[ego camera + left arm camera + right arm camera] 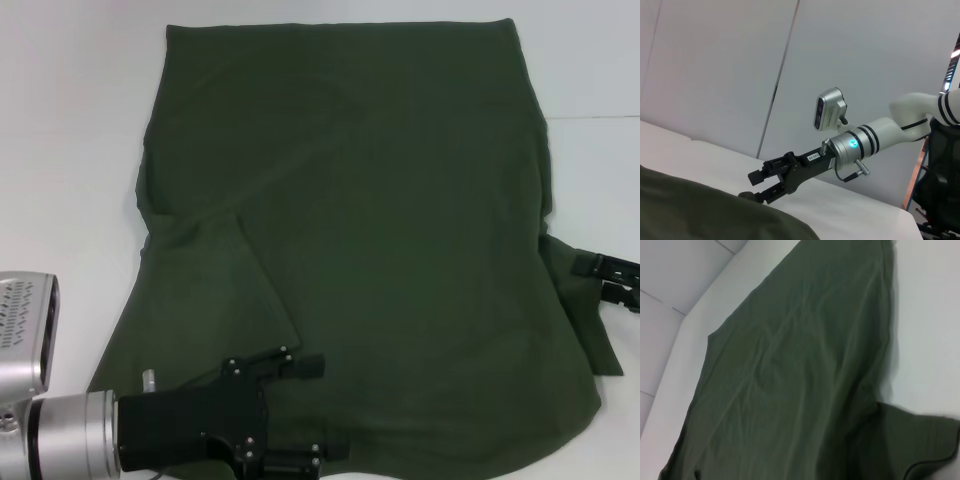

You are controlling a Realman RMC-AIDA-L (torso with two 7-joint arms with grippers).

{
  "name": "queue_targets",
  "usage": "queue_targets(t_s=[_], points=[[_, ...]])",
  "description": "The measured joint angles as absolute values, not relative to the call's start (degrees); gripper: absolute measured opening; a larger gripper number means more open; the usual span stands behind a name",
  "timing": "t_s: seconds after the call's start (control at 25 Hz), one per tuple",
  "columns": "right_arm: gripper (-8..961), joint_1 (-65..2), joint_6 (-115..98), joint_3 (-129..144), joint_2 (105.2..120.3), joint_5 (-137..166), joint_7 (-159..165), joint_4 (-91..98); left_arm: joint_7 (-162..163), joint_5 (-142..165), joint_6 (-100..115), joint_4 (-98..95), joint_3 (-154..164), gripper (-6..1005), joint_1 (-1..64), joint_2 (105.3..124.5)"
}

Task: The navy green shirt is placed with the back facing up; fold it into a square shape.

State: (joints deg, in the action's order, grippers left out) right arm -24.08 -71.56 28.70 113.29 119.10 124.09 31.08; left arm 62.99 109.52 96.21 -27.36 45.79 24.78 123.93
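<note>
The navy green shirt [380,220] lies flat on the white table [70,130], hem at the far side. Its left sleeve [215,290] is folded in over the body. Its right sleeve [590,330] sticks out to the right and also shows in the right wrist view [920,440]. My left gripper [318,410] is open and empty over the shirt's near edge. My right gripper [600,278] is at the right sleeve's edge. In the left wrist view it [754,186] is open, with its lower finger at the cloth [700,215].
The white table runs past the shirt on the left and at the far right [590,60]. White wall panels [715,75] stand behind the table. The right arm's wrist camera [830,106] sits above its gripper.
</note>
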Motion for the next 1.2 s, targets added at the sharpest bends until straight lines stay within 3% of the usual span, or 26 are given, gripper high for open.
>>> queue_targets(t_s=[0.36, 0.96, 1.2], points=[[874, -24.37, -70.15, 28.81, 113.22, 119.09, 123.73, 31.23, 62.93, 109.52, 96.07, -27.07, 45.53, 934, 24.79, 123.93], [868, -24.78, -70.18, 27.76, 114.86, 118.53, 122.51, 29.65, 62.93, 109.18, 94.72, -27.07, 45.35, 934, 24.91, 123.93], [774, -24.64, -70.01, 24.67, 115.52, 118.47, 121.34, 28.95, 62.93, 109.15, 94.64, -27.07, 45.34, 934, 25.15, 123.93]])
